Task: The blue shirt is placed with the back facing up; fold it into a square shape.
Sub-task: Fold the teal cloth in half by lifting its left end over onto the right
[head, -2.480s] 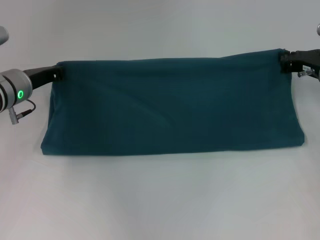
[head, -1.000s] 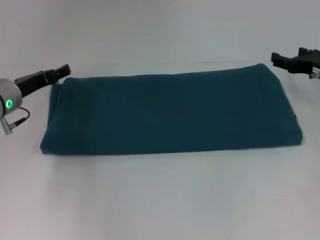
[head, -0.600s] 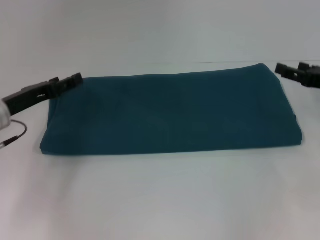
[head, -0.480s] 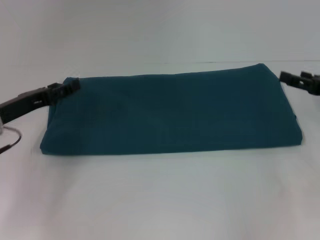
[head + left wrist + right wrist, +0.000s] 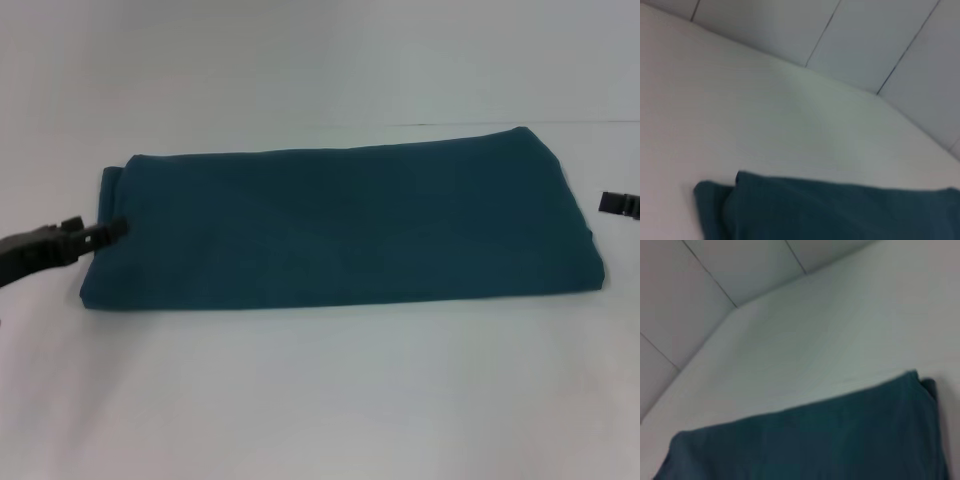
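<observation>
The blue shirt (image 5: 340, 225) lies flat on the white table (image 5: 320, 400), folded into a long, wide band with plain cloth on top. My left gripper (image 5: 112, 230) is at the band's left end, about midway between its front and back corners, open and holding nothing. My right gripper (image 5: 618, 205) shows only as a dark tip at the picture's right edge, just off the band's right end and apart from it. The left wrist view shows the band's left end (image 5: 840, 210) with its layered corner. The right wrist view shows the right end (image 5: 815, 440).
The white table stretches in front of the shirt and behind it. A pale tiled wall (image 5: 865, 40) stands behind the table's far edge.
Both grippers let go of the shirt's far edge, which dropped flat onto the table. Both then drew toward me along the band's ends; the left is about midway along the left end.
</observation>
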You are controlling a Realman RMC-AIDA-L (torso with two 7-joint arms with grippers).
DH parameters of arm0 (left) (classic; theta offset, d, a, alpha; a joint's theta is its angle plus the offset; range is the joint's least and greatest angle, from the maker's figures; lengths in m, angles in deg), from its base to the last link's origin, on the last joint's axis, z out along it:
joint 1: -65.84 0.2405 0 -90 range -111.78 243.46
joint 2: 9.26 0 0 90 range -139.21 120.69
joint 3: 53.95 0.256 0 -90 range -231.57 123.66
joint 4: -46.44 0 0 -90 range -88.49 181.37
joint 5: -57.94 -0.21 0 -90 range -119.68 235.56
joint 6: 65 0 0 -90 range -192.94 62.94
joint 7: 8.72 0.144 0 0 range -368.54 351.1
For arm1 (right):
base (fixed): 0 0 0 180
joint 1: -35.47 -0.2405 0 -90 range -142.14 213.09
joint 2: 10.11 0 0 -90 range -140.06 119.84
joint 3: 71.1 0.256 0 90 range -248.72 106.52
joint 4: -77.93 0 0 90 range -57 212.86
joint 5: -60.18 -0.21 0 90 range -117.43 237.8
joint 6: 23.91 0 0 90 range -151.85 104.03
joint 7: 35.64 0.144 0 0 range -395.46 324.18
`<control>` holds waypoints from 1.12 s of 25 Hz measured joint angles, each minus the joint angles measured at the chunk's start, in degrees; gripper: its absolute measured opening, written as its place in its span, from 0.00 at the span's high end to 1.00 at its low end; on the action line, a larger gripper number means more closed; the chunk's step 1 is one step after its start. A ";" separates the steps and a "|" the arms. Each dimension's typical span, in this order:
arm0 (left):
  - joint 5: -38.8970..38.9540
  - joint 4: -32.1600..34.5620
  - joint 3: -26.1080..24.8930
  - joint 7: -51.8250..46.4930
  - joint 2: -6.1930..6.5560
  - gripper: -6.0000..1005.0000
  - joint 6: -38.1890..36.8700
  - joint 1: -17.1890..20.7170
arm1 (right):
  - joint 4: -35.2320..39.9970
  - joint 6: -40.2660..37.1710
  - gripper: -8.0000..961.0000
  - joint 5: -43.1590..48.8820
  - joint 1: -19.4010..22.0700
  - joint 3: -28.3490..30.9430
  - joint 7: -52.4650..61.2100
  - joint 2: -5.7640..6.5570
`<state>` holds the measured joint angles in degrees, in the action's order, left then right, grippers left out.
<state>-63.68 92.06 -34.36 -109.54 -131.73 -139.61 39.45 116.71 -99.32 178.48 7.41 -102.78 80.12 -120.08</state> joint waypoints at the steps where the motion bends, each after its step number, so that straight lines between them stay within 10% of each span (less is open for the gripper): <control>1: -0.96 0.26 0.01 -0.07 0.00 0.17 -0.07 0.02 | 0.24 -0.16 0.05 0.76 -0.16 -0.01 0.81 0.14; 28: -9.74 -0.65 2.20 -0.15 -0.39 0.18 4.10 0.44 | 1.39 0.16 0.05 1.51 -0.68 0.44 3.18 -0.09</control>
<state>-73.42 91.40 -32.17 -109.68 -132.12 -135.51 39.89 118.10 -99.15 179.98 6.73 -102.33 83.30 -120.17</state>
